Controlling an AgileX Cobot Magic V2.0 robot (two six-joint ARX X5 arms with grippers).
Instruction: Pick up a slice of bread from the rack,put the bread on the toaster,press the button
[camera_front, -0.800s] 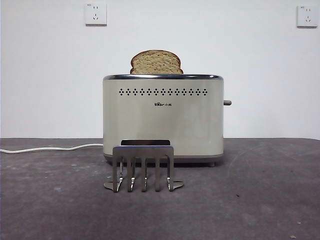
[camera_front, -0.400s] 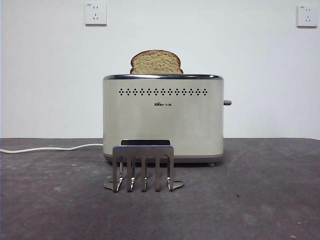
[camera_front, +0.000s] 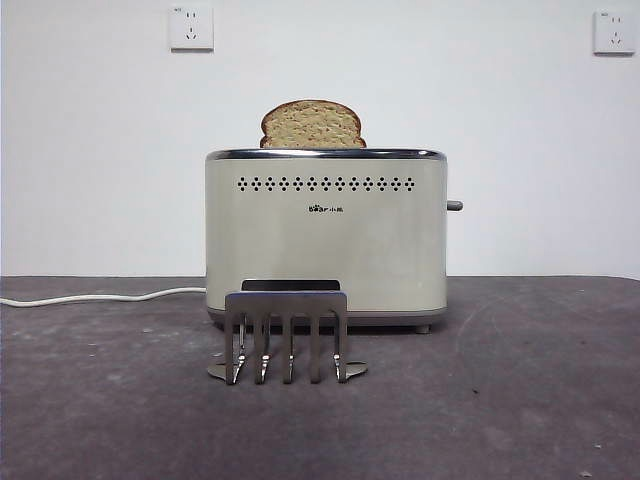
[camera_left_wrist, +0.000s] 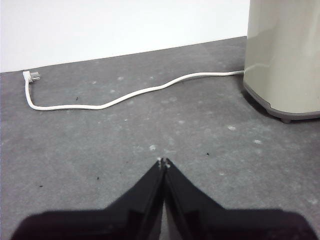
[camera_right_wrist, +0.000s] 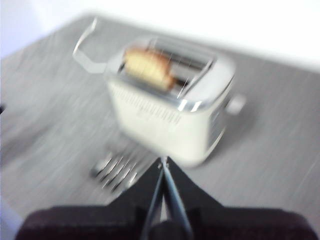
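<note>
**Bread in toaster, both grippers closed and empty**

Count: one slice of bread (camera_front: 313, 125), one toaster (camera_front: 326, 235), one rack (camera_front: 287, 336), two wall sockets (camera_front: 191, 28), one white power cord (camera_left_wrist: 120, 98).

Slice of bread stands upright in the toaster's slot, domed top sticking out above the chrome rim, a bit left of centre in the front view. Right wrist view is motion-blurred but shows the bread (camera_right_wrist: 147, 67) in one slot of the toaster (camera_right_wrist: 172, 105); it looks like the slot nearer the rack, hard to be sure.

Rack sits on the table (camera_front: 520, 400) just in front of the toaster, five prongs pointing down, no bread in it. Lever knob (camera_front: 455, 205) projects from the toaster's right side in the front view.

Left gripper (camera_left_wrist: 163, 162): jaws pressed together, nothing held, low over the table beside the toaster, near the cord. Cord plug (camera_left_wrist: 31, 76) lies loose on the table.

Right gripper (camera_right_wrist: 163, 161): jaws closed, nothing held, above and in front of the toaster, well back from the rack (camera_right_wrist: 115, 170).
</note>
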